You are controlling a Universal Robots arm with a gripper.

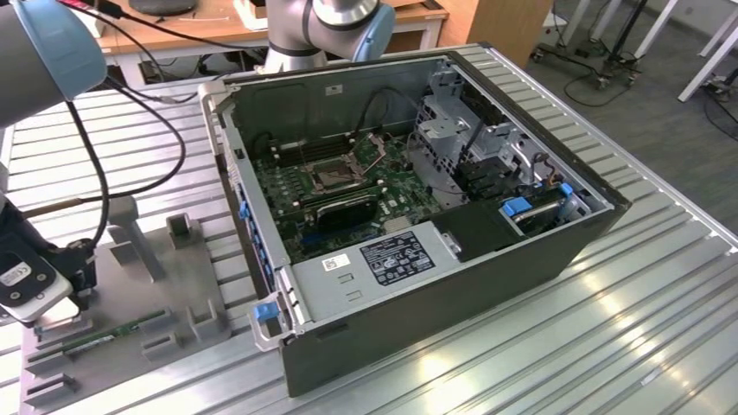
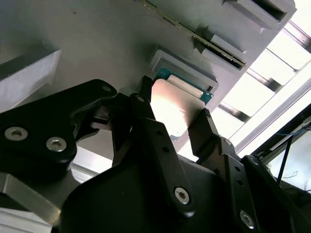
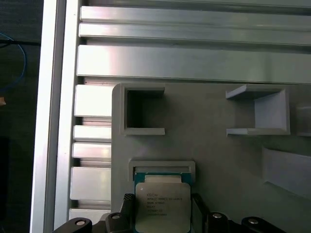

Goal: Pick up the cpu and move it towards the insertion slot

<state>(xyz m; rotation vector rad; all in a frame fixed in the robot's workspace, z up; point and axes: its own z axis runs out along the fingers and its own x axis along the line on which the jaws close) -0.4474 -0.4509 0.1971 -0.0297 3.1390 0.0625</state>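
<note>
First wrist view: the cpu (image 3: pixel 162 201) gripped by the gripper (image 3: pixel 163 221) at its grey holder (image 3: pixel 162 166).
Jaws pinch the chip's two opposite edges, lid up, its print too small to read. In the exterior view, the insertion slot (image 1: pixel 334 177) lies well apart toward the exterior view's right, inside the open computer case (image 1: pixel 461 285).

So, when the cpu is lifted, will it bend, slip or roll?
Probably stiff: the cpu looks like a flat plate with a metal top. That top is smooth and shiny in both wrist views, so it may slip. Flat and thin, it is unlikely to roll.
</note>
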